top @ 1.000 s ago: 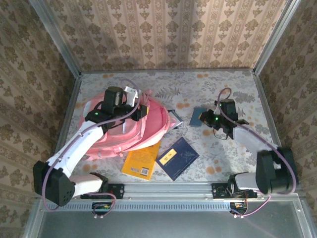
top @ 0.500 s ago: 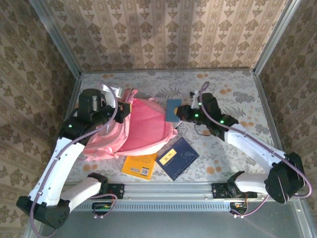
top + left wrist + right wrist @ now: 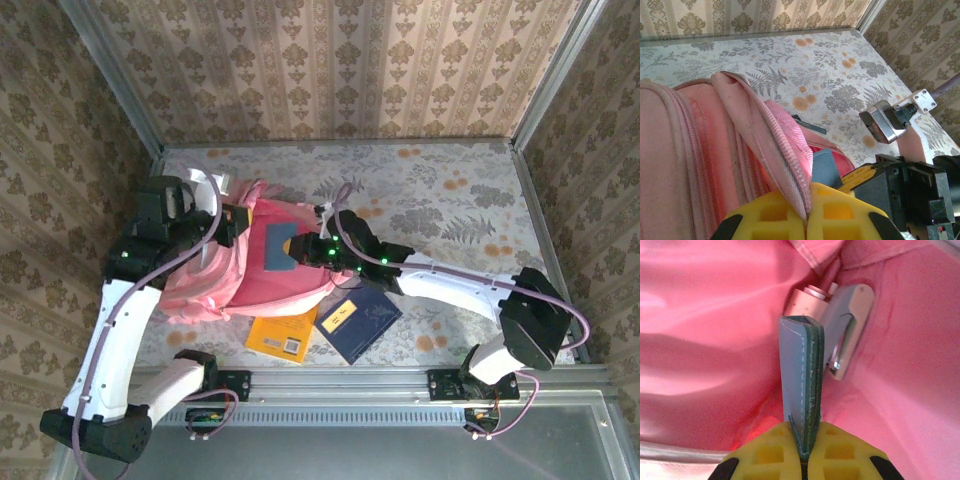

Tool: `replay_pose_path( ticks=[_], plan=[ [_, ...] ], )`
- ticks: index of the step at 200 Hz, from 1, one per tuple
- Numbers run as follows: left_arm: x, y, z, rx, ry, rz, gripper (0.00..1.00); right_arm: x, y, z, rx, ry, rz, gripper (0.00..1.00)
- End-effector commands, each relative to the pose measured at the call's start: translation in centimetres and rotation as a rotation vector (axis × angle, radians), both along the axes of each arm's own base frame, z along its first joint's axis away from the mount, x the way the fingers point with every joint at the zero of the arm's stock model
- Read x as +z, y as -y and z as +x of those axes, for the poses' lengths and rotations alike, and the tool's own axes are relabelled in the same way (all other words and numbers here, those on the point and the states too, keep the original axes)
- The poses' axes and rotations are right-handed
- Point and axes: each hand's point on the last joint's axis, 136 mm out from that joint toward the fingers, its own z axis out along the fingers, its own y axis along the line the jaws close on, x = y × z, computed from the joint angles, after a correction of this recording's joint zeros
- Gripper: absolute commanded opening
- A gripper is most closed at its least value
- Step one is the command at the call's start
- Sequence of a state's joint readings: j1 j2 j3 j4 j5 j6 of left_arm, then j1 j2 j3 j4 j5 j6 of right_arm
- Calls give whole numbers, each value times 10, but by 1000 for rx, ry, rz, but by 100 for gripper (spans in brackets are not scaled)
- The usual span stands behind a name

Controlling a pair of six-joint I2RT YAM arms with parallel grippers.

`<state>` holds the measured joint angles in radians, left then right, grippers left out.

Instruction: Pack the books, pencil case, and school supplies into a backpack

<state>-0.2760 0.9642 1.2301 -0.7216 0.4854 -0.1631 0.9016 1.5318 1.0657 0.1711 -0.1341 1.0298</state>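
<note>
Right, from my seat I see the left gripper [image 3: 807,214] clamped on the zip edge of the pink backpack [image 3: 215,290], holding that flap up off the main compartment. The bag lies on the left side of the floral table [image 3: 450,190]. The right gripper [image 3: 805,452] is down inside the opening, its jaws pinched on a flat grey-blue pad [image 3: 800,370] with a dark green stitched edge, which stands upright. Just behind the pad, against the pink lining, sit a pink blocky piece [image 3: 810,294] and a grey stapler-like piece [image 3: 852,315]. Outside the bag, near the table's front edge, the yellow paperback [image 3: 283,335] lies partly under the backpack's lower rim. The navy book [image 3: 365,315] with its yellow label lies just beside it — touching or not, I cannot tell.
</note>
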Motion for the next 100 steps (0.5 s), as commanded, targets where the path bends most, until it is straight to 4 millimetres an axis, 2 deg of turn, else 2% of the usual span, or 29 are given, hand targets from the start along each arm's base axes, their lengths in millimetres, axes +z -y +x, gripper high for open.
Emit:
replay_pose_path(
  ticks=[1,20,48,74,100],
  plan=[
    [47,4,-6,-48,159,-47,0,25,-18,16,-108,-15,119,0],
    [55,8,-7,-66,169,-66,0,20,-35,18,-134,-44,135,0],
    [63,10,-6,-80,178,-81,0,14,-77,28,-113,-76,159,0],
    [69,12,-9,-93,193,-92,0,-7,-111,41,-129,-149,185,0],
    [73,14,-11,-99,206,-93,0,-33,-134,52,-169,-192,142,0]
  ],
)
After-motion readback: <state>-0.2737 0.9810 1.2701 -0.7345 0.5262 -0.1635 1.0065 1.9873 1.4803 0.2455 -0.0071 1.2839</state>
